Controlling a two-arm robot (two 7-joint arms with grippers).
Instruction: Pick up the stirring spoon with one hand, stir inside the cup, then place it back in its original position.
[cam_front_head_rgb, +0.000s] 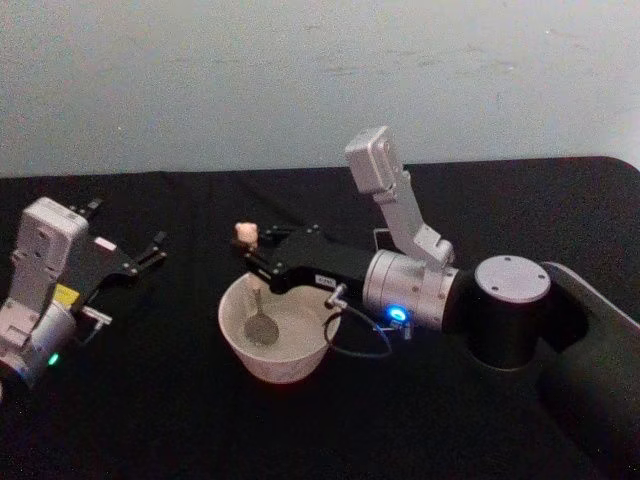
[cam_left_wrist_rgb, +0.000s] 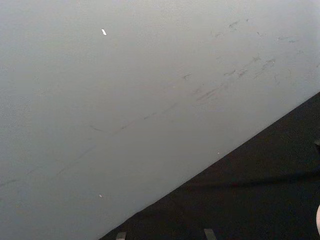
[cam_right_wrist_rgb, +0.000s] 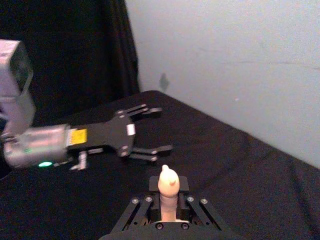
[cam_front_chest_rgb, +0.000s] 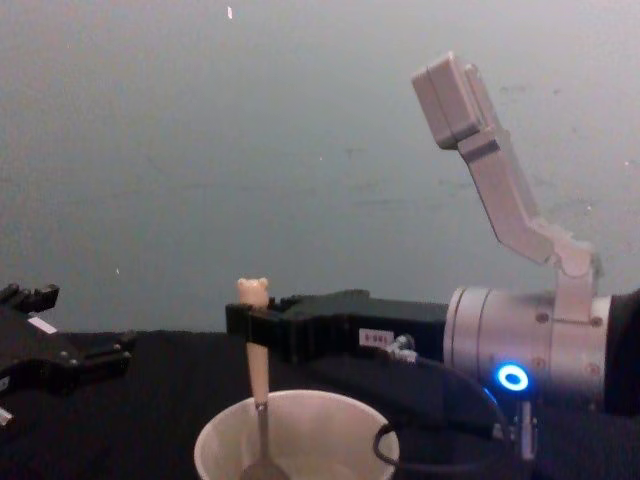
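While clamped by fingers of right gripper (cam_front_head_rgb: 250, 251): one stirring spoon (cam_front_chest_rgb: 258, 385), bowl inside one cup (cam_front_head_rgb: 275, 366). Left gripper (cam_right_wrist_rgb: 161, 129) at nine o'clock, fingers apart.

I see a cream-white cup (cam_front_head_rgb: 275, 365) on a black tablecloth (cam_front_head_rgb: 150, 430). The spoon (cam_front_chest_rgb: 258, 362) has a beige handle and a shiny silver bowl. The right gripper (cam_front_head_rgb: 252, 262) and left gripper (cam_front_head_rgb: 126, 228) are black, the left with a yellow label (cam_front_head_rgb: 66, 296). The wall (cam_front_head_rgb: 300, 80) is pale grey, and a blue light (cam_front_head_rgb: 398, 316) glows on the silver right arm (cam_front_head_rgb: 405, 278).
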